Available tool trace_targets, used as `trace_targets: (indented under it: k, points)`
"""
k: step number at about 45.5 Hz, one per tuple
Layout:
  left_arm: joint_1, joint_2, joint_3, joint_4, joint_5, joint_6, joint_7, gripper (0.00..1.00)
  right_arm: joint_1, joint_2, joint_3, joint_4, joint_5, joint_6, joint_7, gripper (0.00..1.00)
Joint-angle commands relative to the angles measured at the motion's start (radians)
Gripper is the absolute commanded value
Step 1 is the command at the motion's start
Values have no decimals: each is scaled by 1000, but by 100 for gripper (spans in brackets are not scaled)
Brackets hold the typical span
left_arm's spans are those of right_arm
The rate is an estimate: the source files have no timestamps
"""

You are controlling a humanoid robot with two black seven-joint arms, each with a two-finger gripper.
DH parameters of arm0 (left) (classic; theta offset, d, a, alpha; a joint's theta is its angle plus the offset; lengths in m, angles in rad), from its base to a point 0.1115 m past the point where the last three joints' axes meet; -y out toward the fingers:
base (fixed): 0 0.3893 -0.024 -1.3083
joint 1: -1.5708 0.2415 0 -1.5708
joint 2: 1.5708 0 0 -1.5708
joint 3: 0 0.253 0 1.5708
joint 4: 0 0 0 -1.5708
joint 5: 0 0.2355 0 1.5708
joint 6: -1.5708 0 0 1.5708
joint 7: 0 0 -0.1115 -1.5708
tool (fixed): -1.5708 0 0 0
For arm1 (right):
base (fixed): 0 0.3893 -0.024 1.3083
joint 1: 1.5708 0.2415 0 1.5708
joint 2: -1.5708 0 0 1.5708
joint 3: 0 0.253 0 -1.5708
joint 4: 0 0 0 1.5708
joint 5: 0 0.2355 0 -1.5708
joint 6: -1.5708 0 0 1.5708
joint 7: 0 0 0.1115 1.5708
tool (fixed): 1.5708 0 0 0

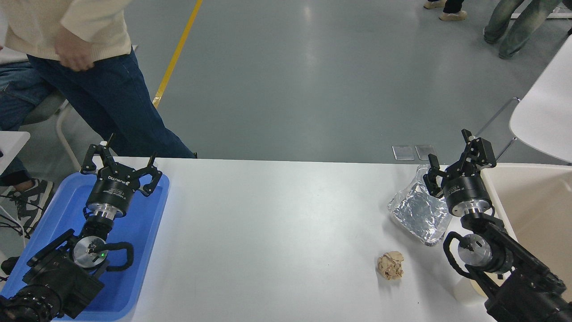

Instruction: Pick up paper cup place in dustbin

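Observation:
The paper cup (464, 288) lies on the white table at the lower right, mostly hidden under my right arm; only a white side and a bit of cream inside show. The dustbin (532, 201), a large beige tub, stands at the right edge. My right gripper (450, 150) is open and empty, raised over the far end of the foil tray, between the tray and the dustbin's left rim. It is well beyond the cup. My left gripper (121, 155) is open and empty, parked over the blue tray at the lower left.
A silver foil tray (418, 214) lies left of my right wrist. A tan paper wad (390, 265) lies in front of it. A blue shallow tray (143, 228) sits at the left. A person (89, 76) stands at the table's far left corner. A white chair (543, 112) is behind the dustbin.

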Motion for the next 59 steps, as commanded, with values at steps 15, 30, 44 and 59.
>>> trace_targets:
  k: [15, 30, 44, 59]
  points:
    - [0, 1, 0, 0, 0, 0, 0, 100, 13, -49, 4, 0, 5, -10, -1, 100]
    - [0, -1, 0, 0, 0, 0, 0, 100, -20, -168, -83, 87, 20, -11, -2, 100]
    - [0, -1, 0, 0, 0, 0, 0, 100, 42, -444, -382, 164, 25, 5, -2, 100]
    - [-2, -1, 0, 0, 1, 0, 1, 100, 543, -693, -1231, 201, 23, 39, -2, 100]
